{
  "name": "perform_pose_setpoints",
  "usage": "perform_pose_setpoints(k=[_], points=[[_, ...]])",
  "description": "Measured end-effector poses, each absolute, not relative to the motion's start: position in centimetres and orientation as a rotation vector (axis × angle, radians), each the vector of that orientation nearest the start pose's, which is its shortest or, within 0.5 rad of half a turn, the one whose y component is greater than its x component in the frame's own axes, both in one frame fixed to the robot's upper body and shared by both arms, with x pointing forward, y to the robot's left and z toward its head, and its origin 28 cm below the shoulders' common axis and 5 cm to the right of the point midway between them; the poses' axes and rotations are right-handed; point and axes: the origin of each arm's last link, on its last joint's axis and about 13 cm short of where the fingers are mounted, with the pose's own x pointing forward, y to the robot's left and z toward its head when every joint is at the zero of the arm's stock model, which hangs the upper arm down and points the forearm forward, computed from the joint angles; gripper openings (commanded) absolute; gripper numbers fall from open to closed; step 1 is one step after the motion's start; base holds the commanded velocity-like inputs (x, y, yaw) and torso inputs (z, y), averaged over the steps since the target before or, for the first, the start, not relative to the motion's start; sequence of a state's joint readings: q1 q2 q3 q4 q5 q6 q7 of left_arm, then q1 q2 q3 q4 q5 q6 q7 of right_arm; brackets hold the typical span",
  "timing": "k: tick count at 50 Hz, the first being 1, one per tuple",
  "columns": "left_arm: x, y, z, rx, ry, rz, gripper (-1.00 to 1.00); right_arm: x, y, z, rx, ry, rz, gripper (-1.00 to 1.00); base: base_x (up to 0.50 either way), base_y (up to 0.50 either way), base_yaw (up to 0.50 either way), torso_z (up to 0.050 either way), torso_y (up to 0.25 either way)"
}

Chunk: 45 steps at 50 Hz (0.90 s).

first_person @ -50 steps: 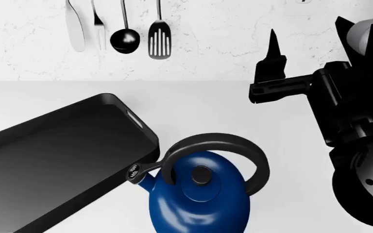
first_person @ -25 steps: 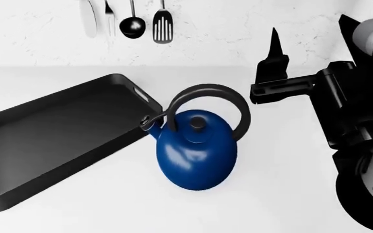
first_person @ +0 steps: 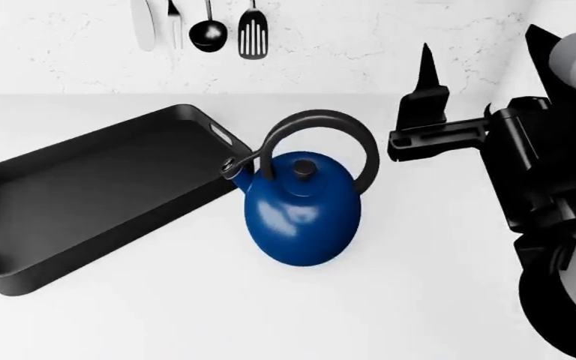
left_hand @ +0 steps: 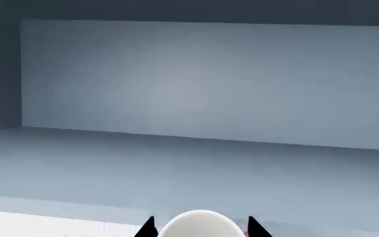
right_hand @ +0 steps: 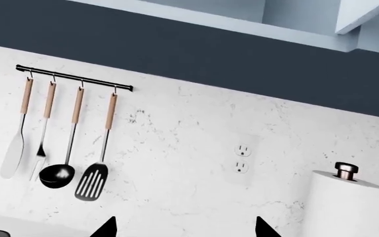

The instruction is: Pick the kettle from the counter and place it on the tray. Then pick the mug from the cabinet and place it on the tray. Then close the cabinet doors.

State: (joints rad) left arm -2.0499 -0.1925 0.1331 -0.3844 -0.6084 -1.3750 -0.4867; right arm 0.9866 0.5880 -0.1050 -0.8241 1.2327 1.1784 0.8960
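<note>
The deep-blue kettle (first_person: 303,214) stands on the white counter (first_person: 408,300), its black spout at the corner of the black tray (first_person: 88,195), which lies bare to its left. My right gripper (right_hand: 184,230) is open and holds nothing; one of its fingers (first_person: 426,71) hovers to the right of the kettle's handle, above the counter. The left gripper (left_hand: 201,229) is in front of the cabinet (left_hand: 196,84), its two black fingertips tight against the mug (left_hand: 199,224), of which only a rounded white part and a reddish sliver show. The cabinet doors are out of view.
A rail of utensils (right_hand: 64,133) hangs on the marbled wall behind the tray, also seen in the head view as utensils (first_person: 208,30). An outlet (right_hand: 242,158) and a white paper-towel roll (right_hand: 344,207) are further right. My bulky right arm (first_person: 558,195) fills the head view's right edge.
The head view has pulled back: kettle and tray now sit higher and smaller in it, still corner to spout. The right arm holds the same place in the view.
</note>
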Motion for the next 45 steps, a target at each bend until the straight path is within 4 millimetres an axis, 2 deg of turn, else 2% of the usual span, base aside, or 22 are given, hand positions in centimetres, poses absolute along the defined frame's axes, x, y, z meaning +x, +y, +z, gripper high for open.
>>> perform_pose_setpoints(k=[18, 29, 45], points=[[27.4, 23.2, 44.4, -0.010, -0.146, 0.047, -1.00, 20.8, -11.3, 28.7, -0.171, -0.358, 0.023, 1.00, 0.00, 0.00, 0.00, 0.000, 0.000], [28.5, 23.8, 40.5, 0.007, -0.082, 0.057, -1.00, 20.9, -11.5, 28.5, -0.167, -0.356, 0.012, 1.00, 0.00, 0.00, 0.00, 0.000, 0.000], [29.0, 24.7, 36.5, 0.017, -0.010, 0.054, -1.00, 19.8, -12.7, 29.3, -0.204, -0.381, -0.046, 1.00, 0.00, 0.49, 0.00, 0.000, 0.000]])
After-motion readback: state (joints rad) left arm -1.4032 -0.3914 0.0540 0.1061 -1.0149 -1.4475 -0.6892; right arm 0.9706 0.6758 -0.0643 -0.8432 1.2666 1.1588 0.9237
